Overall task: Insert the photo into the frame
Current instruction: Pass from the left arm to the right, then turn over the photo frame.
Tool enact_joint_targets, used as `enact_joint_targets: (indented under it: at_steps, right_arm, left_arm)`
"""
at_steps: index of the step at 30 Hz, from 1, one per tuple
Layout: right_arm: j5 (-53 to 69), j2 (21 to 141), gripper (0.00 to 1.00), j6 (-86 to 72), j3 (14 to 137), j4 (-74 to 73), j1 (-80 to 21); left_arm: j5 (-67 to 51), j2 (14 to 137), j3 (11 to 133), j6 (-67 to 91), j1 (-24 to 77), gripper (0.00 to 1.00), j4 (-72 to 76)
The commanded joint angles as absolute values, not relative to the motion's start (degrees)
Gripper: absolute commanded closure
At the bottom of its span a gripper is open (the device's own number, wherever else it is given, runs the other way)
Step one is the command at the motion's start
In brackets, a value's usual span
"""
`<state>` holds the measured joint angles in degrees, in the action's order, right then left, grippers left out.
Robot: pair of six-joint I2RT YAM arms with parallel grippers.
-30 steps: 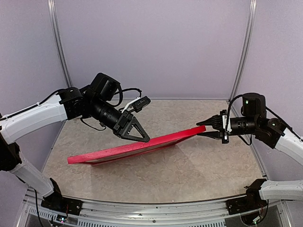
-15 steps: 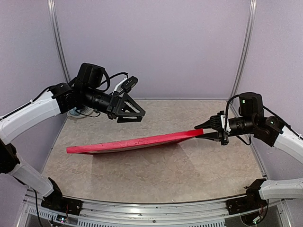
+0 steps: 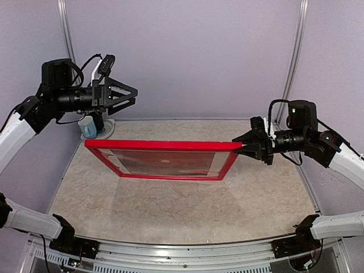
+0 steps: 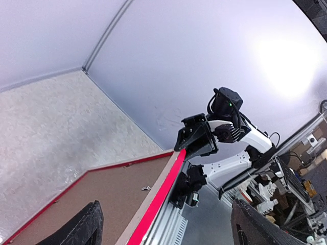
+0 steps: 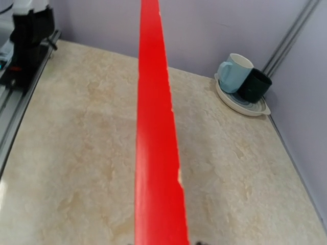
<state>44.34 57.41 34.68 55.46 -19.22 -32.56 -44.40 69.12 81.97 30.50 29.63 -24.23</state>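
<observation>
Lavender walls close in a marbled beige counter (image 3: 170, 210). The left arm is raised high on its own side, forearm level, and the left hand (image 3: 135, 96) points across toward the right arm with its fingers spread wide and nothing between them. The right arm reaches in from its side with the wrist level, and the right hand (image 3: 240, 146) is clamped narrow on the frame (image 3: 159, 144) at its upper corner.

From that grip the frame stretches away toward the left arm. Its top rail is level and its red face is turned to the overhead camera, while its far end hangs below and just in front of the left hand, apart from it. The photo (image 3: 170, 162), red with a small white sun, shows inside the frame's opening, below the right hand's level. The left wrist view sees the brown backing board (image 4: 92, 199) on the frame's rear. Beyond the frame's far end, under the left hand, a pale blue mug (image 5: 235, 71) and a dark mug (image 5: 254, 84) sit on a plate (image 5: 245, 107).

A second ago the left hand was pinched on the frame's long edge and the frame lay nearly flat. That hand has since let go and drawn up and back, and the frame has swung up to face the camera.
</observation>
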Motion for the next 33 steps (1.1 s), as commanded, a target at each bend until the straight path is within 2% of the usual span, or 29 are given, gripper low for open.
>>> enact_joint_targets:
  at_steps: [1,6,13,18,24,33]
  right_arm:
    - [45.32,59.15,1.00,24.02,60.12,-19.40,-32.23]
    - [43.60,62.17,1.00,16.70,63.17,-19.13,-32.26]
    - [33.58,62.00,1.00,4.65,61.18,-13.68,-32.23]
    - [29.50,59.24,1.00,1.66,59.59,-10.07,-32.25]
    - [26.35,61.87,1.00,-2.88,64.52,-12.86,-32.02]
    - [30.53,66.43,1.00,-9.14,67.37,-12.24,-30.07]
  left_arm:
    - [-36.40,64.29,82.81,28.83,28.44,0.15,-22.77]
    - [-29.39,60.23,81.16,28.60,28.39,0.14,-22.65]
    - [-19.77,54.64,73.87,28.73,28.36,0.14,-20.48]
    - [-18.48,51.79,69.05,29.55,28.39,0.15,-18.73]
    - [-17.55,49.04,65.46,30.37,28.39,0.15,-17.61]
    - [-17.40,46.84,63.64,30.83,28.41,0.16,-17.95]
